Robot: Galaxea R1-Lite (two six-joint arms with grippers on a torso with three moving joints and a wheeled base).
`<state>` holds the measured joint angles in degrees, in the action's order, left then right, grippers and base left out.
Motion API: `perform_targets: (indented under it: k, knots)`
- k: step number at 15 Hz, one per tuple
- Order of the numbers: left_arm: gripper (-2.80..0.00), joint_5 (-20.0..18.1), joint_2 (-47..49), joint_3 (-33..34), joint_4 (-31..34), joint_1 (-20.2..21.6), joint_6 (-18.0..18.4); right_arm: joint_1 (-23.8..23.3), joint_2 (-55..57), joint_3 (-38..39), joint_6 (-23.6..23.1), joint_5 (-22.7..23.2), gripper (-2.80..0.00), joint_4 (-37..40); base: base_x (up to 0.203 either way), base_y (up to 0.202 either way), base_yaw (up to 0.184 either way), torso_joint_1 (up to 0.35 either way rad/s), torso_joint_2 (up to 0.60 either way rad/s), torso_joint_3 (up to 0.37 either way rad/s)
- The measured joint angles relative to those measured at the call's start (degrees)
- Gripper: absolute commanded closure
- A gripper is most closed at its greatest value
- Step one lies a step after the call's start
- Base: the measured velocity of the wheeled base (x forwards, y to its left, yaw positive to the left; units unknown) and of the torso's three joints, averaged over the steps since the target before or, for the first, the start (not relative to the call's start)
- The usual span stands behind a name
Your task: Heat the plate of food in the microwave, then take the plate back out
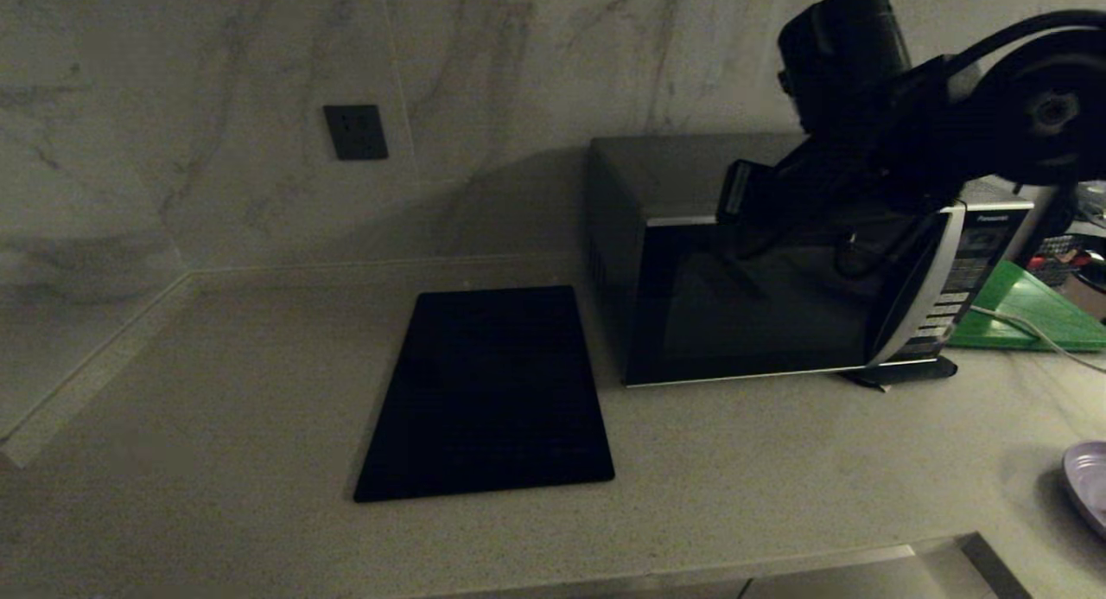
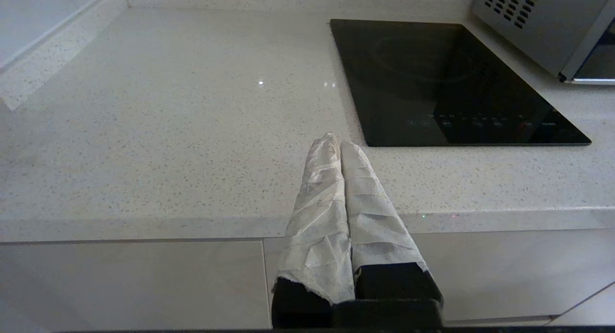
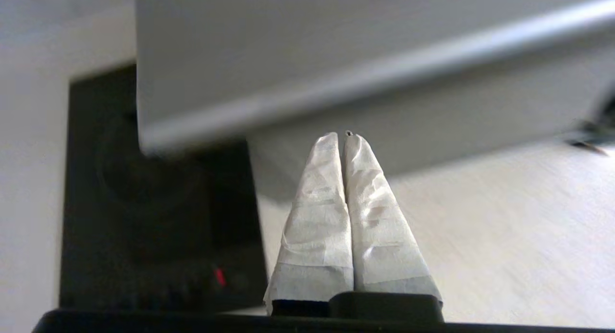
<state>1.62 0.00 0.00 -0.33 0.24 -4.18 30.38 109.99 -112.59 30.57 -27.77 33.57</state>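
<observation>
Two grippers are seen clenched on nothing. Right gripper (image 3: 343, 136) is held up at the microwave (image 1: 760, 296) front, door shut; the plate (image 1: 1089, 482) is left on the counter's right edge, nearer the right arm. Left gripper (image 2: 335, 143) is parked at the counter's front edge.

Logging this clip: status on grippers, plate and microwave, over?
Right gripper shut, empty, raised before the microwave. Left gripper shut, parked over the counter edge. Microwave door closed; plate on the counter, far right. Nothing in the way.
</observation>
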Motion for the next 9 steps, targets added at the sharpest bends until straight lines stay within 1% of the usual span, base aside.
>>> perform_targets:
  k: [2,4,9]
  knots:
    - [0.00,0.00,0.00,0.00,-0.02,-0.02,0.00,-0.36,-4.98,2.78,-0.42,-0.01,0.00,4.38,0.000,0.000,0.000,0.000,0.00,0.000]
    - [0.00,0.00,0.00,0.00,0.02,0.00,-0.02,-1.77,-10.78,7.62,-0.80,-0.20,0.00,6.62,0.000,0.000,0.000,0.000,0.00,0.000]
    - [0.00,0.00,0.00,0.00,0.00,0.00,0.02,-9.78,-24.50,18.33,-1.19,-0.37,0.00,9.81,0.000,0.000,0.000,0.000,0.00,0.000]
